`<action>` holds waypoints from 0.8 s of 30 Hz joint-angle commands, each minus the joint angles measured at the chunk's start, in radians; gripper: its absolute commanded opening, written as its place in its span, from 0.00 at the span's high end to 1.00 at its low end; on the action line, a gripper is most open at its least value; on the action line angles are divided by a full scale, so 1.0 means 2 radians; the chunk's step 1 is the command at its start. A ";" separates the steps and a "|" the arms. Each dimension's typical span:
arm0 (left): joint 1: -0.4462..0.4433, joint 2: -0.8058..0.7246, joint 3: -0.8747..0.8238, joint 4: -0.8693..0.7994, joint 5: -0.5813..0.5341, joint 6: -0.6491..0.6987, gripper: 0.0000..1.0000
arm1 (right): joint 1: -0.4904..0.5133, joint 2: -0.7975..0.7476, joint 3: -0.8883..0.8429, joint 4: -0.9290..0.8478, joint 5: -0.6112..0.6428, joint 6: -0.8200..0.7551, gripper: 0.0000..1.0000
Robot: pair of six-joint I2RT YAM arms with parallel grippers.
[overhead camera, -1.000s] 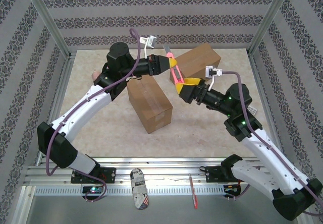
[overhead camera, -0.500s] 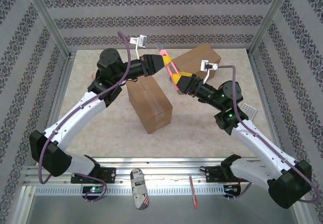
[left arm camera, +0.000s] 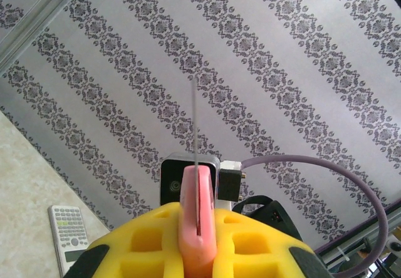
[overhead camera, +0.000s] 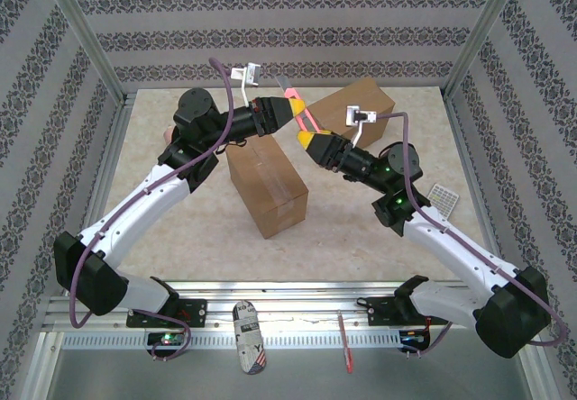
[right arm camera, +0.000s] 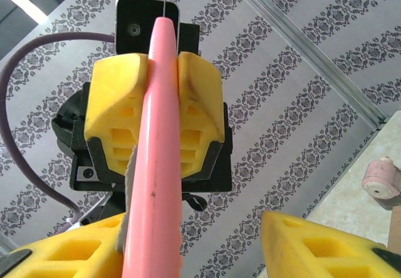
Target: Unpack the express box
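Right pincer (overhead camera: pixel 313 140) hangs above the table (overhead camera: pixel 352 229), its jaws apart around the lower end of a pink-handled knife (right arm camera: pixel 153 165). One finger touches the handle and the other stands off. Just beyond, the left pincer (overhead camera: pixel 295 109) is clamped on the same handle, higher up. Below them sits a cardboard box (overhead camera: pixel 268 184), its tape unbroken as far as I can see. A second box (overhead camera: pixel 356 107) lies farther back. The job looks barely begun: the knife is mid-handover, and cutting the tape, opening the flaps and emptying the box all remain.
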 commanded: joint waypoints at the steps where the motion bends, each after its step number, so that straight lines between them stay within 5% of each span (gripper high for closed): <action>1: 0.005 -0.007 -0.006 0.045 -0.004 -0.009 1.00 | 0.003 -0.002 0.009 0.045 0.009 0.006 0.50; 24: 0.005 -0.011 -0.014 0.055 -0.017 -0.008 1.00 | 0.005 0.014 -0.002 0.097 0.028 0.040 0.72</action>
